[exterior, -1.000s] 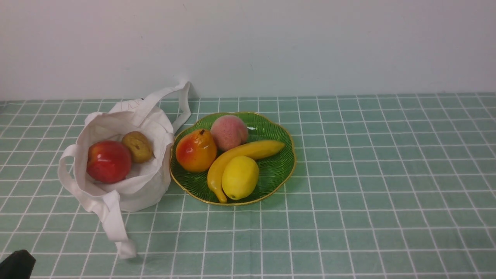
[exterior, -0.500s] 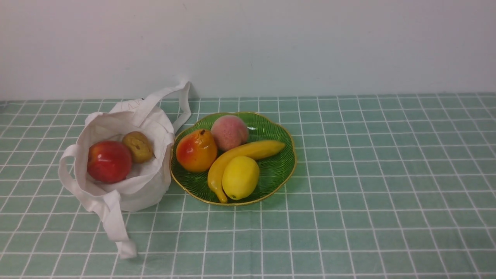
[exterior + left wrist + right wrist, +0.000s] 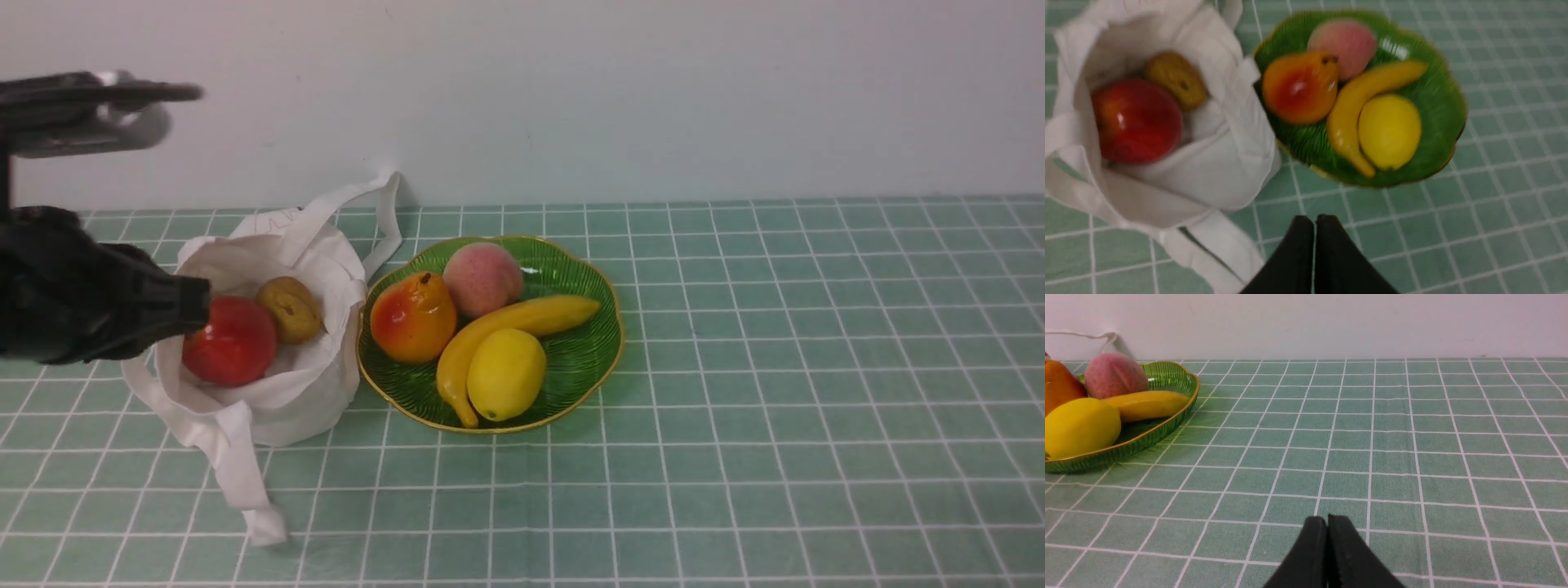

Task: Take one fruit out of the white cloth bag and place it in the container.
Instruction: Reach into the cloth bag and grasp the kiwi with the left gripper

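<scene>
Fruit (image 3: 291,309) inside white cloth bag (image 3: 314,396), beside apple (image 3: 237,347) | left gripper (image 3: 1314,223) jaws closed | right gripper (image 3: 1327,523) jaws closed

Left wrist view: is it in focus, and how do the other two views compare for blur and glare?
Left wrist view: soft and smeared throughout, with white glare spots on the apple and the green plate. Front view: things on the table are sharp; only the left arm is blurred. Right wrist view: sharp and evenly lit.
</scene>
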`<state>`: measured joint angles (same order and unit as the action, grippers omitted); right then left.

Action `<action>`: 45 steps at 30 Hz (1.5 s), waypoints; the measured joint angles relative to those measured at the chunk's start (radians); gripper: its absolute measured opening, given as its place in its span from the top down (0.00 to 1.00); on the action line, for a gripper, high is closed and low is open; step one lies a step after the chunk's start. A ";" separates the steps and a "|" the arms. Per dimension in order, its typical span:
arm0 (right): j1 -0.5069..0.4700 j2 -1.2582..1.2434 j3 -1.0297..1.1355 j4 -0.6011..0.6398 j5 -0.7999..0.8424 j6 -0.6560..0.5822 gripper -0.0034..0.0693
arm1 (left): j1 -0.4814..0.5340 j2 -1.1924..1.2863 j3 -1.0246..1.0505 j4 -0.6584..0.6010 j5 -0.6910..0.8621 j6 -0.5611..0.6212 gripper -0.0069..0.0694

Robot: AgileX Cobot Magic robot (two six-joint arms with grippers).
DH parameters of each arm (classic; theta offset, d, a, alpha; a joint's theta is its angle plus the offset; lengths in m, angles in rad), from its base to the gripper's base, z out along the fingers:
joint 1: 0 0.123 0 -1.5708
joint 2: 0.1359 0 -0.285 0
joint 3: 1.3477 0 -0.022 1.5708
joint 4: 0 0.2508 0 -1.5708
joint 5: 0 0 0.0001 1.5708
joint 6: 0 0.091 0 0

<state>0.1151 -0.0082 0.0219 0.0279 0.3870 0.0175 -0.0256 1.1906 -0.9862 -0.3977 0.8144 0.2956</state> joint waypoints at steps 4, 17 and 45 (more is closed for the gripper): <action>0.000 0.000 0.000 0.000 0.000 0.000 0.97 | -0.002 0.268 -0.207 0.033 0.135 0.001 0.92; 0.000 0.000 0.000 0.000 0.000 0.000 0.97 | -0.095 0.756 -0.736 0.273 0.355 -0.162 0.92; 0.000 0.000 0.000 0.000 0.000 0.000 0.97 | -0.096 1.011 -0.845 0.572 0.089 -0.312 0.17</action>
<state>0.1151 -0.0082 0.0219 0.0279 0.3870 0.0175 -0.1217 2.2020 -1.8313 0.1741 0.9032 -0.0161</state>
